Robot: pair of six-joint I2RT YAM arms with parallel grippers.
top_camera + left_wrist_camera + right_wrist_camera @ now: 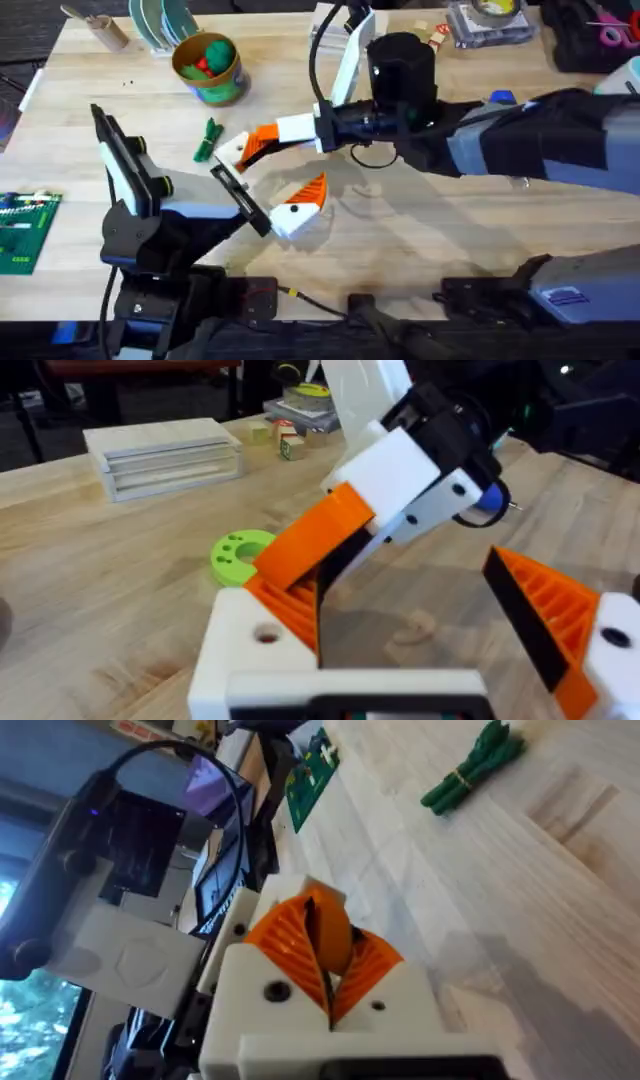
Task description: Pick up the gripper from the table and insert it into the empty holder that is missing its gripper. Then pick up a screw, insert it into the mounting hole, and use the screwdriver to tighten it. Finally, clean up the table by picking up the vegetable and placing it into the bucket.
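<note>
Overhead, the right gripper [258,140] was clenched on the small orange wedge-shaped plastic finger, reaching in from the right across the middle of the table. On the right wrist camera its two orange ribbed pads [285,935] were pressed together with the orange gripper piece [330,935] pinched between them. That piece was held against the empty holder [232,150], a small white triangular plastic block on the left arm's tip. Whether it was fully seated could not be told.

On the left wrist camera the same white block [250,650] showed a round mounting hole on its top face, with ribbed orange plastic resting against its upper edge and the right arm's fingers angled down onto it.

The left gripper [268,180] stood released, jaws spread wide. Its twin white block with a fixed orange finger [300,205] was the other jaw, well apart from the holder, nearer the table's front.

The slender bright green toy vegetable [207,140] lay flat on the light wooden table [90,110], just beside the holder on its far left side and untouched. The small round bucket [210,68] with a yellow-orange rim stood upright beyond it, with red and green toys inside.

The bright blue plastic-handled screwdriver [490,498] lay mostly hidden behind the right arm, its short metal tip showing. A round green ring-shaped disc [238,555] lay flat on the table near the holder. A green circuit board [20,230] sat at the table's left edge.
</note>
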